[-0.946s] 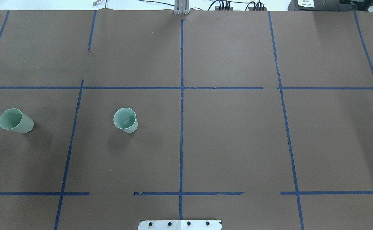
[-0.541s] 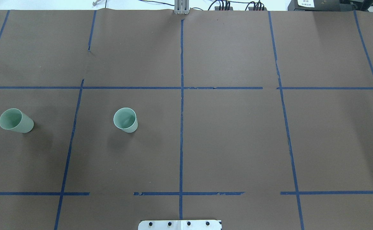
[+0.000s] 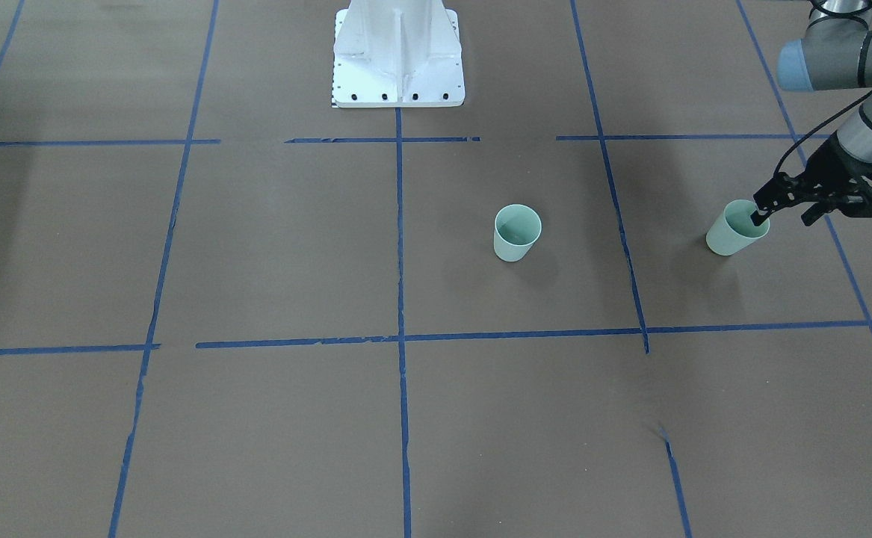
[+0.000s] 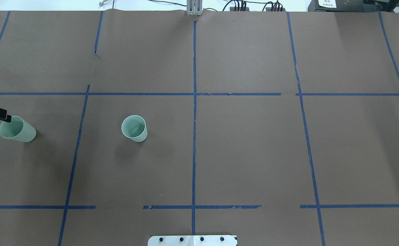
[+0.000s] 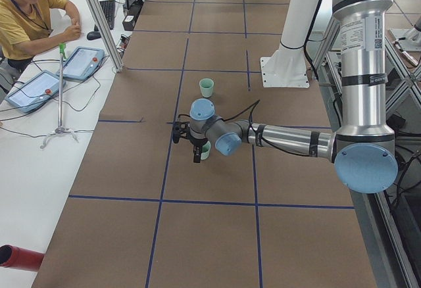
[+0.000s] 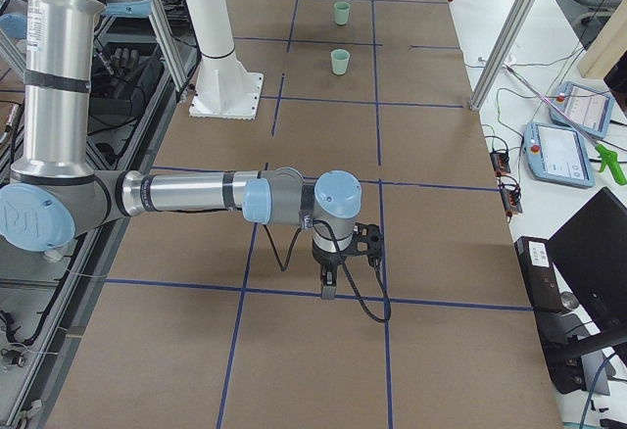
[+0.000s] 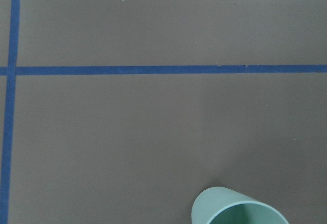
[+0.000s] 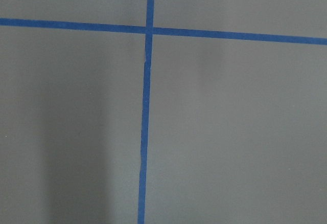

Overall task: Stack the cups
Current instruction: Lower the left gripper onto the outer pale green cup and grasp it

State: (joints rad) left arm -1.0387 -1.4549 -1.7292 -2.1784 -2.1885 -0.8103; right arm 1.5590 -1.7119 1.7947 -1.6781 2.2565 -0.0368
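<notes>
Two cups and two grippers. At the left end of the table [image 4: 254,153], the first cup [image 4: 17,130] stands upright, mouth up, long axis vertical. The left gripper [image 3: 784,217] hangs at its rim with jaws apart, one finger [image 3: 763,213] over the mouth and the other outside the wall. Farther along, the second cup [image 4: 135,129] stands the same way, well apart from the first. Farthest off, the right gripper [image 6: 328,287] hovers low over the table; I cannot tell how its jaws stand.

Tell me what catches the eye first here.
Two mint-green cups stand apart on the brown table gridded with blue tape: the inner cup near the middle, the outer cup toward the robot's left. The open left gripper hangs at the outer cup's rim.
</notes>
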